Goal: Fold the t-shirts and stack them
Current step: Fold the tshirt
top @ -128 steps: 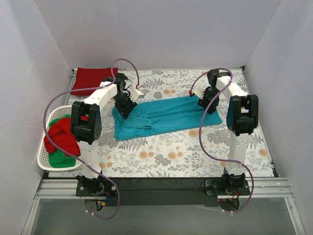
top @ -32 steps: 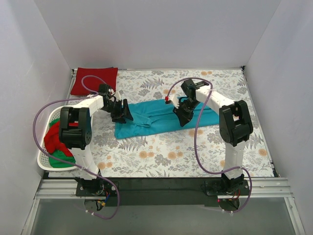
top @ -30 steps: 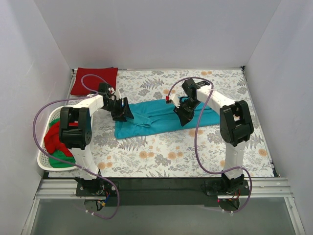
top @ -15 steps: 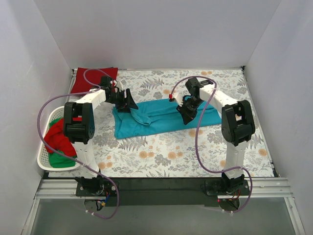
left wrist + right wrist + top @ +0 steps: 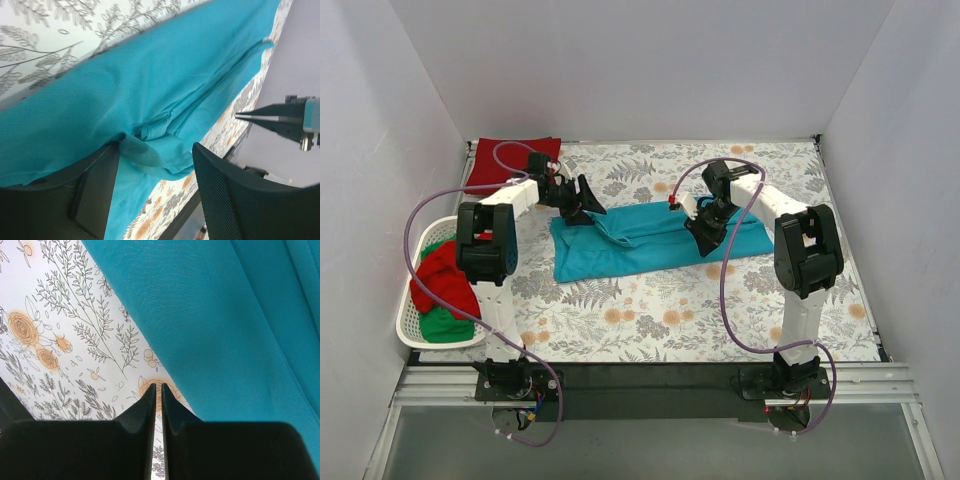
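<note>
A teal t-shirt [image 5: 650,235] lies lengthwise across the middle of the floral tablecloth, partly folded along its length. My left gripper [image 5: 582,203] is at the shirt's back left edge. In the left wrist view its jaws [image 5: 156,147] stand wide apart, with teal cloth [image 5: 150,85] draped over one finger [image 5: 95,195] and a small fold bunched beside it. My right gripper [image 5: 705,235] is low at the shirt's near edge, right of centre. In the right wrist view it [image 5: 156,386] is shut and empty over the tablecloth, beside the teal cloth [image 5: 225,315].
A folded dark red t-shirt [image 5: 510,160] lies at the back left corner. A white laundry basket [image 5: 410,325] at the left edge holds a red t-shirt [image 5: 442,280] and a green one [image 5: 445,325]. White walls close in three sides.
My left gripper has swung back and up from the shirt's left part to its back left edge, lifting cloth there. My right gripper has shifted to the left and towards the near edge.
</note>
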Available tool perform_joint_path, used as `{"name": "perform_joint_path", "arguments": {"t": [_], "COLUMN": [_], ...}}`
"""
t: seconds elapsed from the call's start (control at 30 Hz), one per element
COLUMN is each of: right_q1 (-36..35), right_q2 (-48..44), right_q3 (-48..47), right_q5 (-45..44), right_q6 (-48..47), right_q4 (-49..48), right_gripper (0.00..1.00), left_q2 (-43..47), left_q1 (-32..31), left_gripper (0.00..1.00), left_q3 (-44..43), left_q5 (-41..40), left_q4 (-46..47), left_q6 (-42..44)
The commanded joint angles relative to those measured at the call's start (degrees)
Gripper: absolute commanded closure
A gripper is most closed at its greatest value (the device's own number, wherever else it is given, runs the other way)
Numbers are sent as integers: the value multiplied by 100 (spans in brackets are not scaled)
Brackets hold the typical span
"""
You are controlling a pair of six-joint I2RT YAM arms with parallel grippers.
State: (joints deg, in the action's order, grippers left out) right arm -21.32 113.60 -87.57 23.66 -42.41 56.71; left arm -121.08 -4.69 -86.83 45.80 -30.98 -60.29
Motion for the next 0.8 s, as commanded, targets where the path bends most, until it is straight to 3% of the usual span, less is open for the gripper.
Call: {"name": "perform_joint_path", "arguments": {"t": [0.0,0.23,0.33,0.53,0.63,0.77], "right_q1": [67,225,277,392,436,453], "right_q2": [-295,-251,-260,-277,-251,-181], "right_q3": [47,-32,-41,-41,-67,-102], "right_q5": [-28,-63,-98,-142,-134,-99], "right_q6": [-127,-171,-197,-267,-285,-303], "right_q4": [7,16,25,51,60,68], "right_gripper": [87,88,89,90,90,90], "left_q2": [750,1701,1789,2123,2237,2431], "left_q1": [196,425,434,425,242,-119], "left_gripper": [41,26,26,43,40,33], "left_q3": [279,1212,1194,1396,1589,1958], "left_q5": [-290,-722,-564,-161,-159,-562], "left_q4": [469,2042,1974,999,515,575], "left_q6": [-403,-1599,-1530,-212,114,71]}}
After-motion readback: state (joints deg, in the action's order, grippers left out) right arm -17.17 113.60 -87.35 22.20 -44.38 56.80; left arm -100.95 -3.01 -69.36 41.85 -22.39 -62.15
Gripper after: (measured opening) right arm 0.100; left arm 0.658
